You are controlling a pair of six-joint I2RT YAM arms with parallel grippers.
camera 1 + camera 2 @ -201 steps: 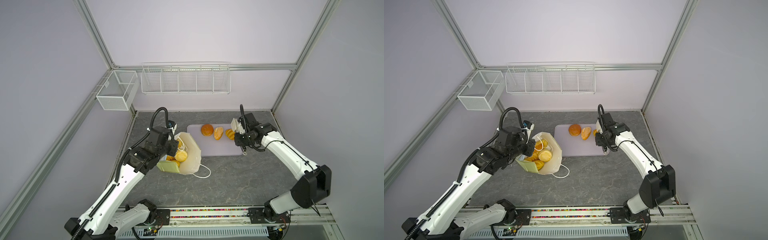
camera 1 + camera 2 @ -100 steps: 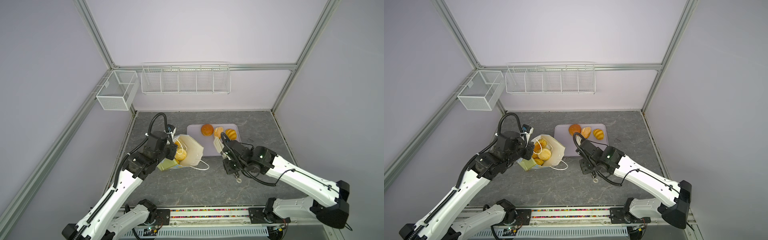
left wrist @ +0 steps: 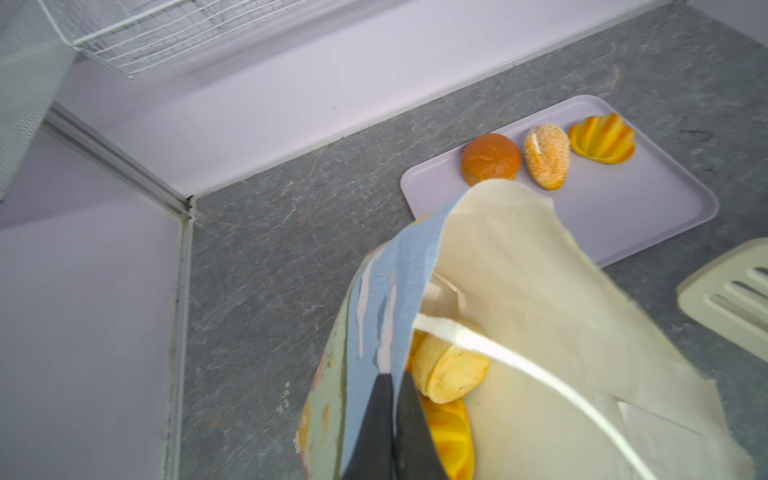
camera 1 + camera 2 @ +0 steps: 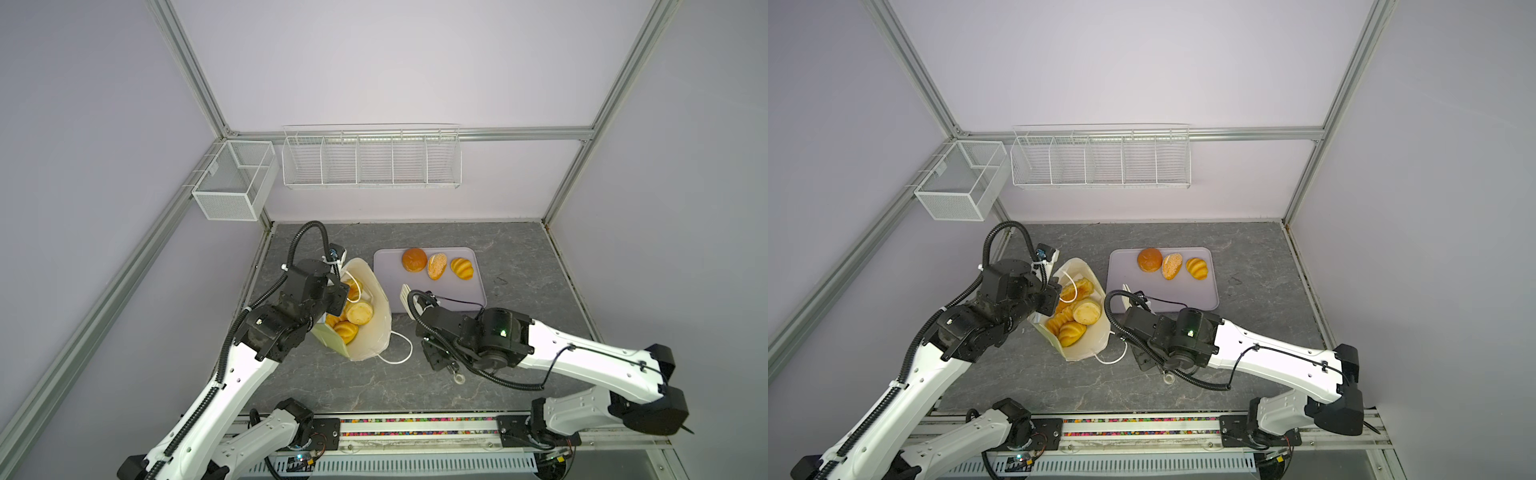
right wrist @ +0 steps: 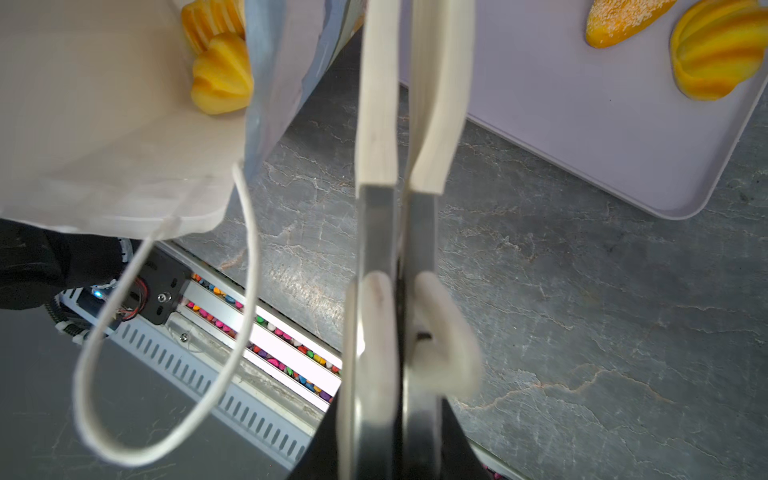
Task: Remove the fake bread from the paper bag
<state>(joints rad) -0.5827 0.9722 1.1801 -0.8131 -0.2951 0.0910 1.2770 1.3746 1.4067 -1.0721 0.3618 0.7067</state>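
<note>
1. Table (image 4: 519, 266): the tray (image 4: 390, 270) sits at its back middle. The bag (image 4: 380, 332) stands tilted just left of the tray, toward the table's left edge.
2. Bag: its mouth gapes upward. Your left gripper (image 3: 394, 379) is pinched tight on the rim.
3. Tray: three pieces lie in a row along its back edge.
4. Tongs (image 4: 406, 293): your right gripper (image 5: 395, 415) is clamped on them. The blades are nearly together and empty, over the table just in front of the tray's front left corner, beside the bag's mouth.
5. Bread (image 4: 345, 330): several pieces lie in the bag, so the next fetch looks due. Spread the blades before entering and drop in clear of the cord (image 3: 498, 353). Take the top roll (image 4: 359, 312) across its middle. It looks glossy and may slip, so squeeze gently.
</note>
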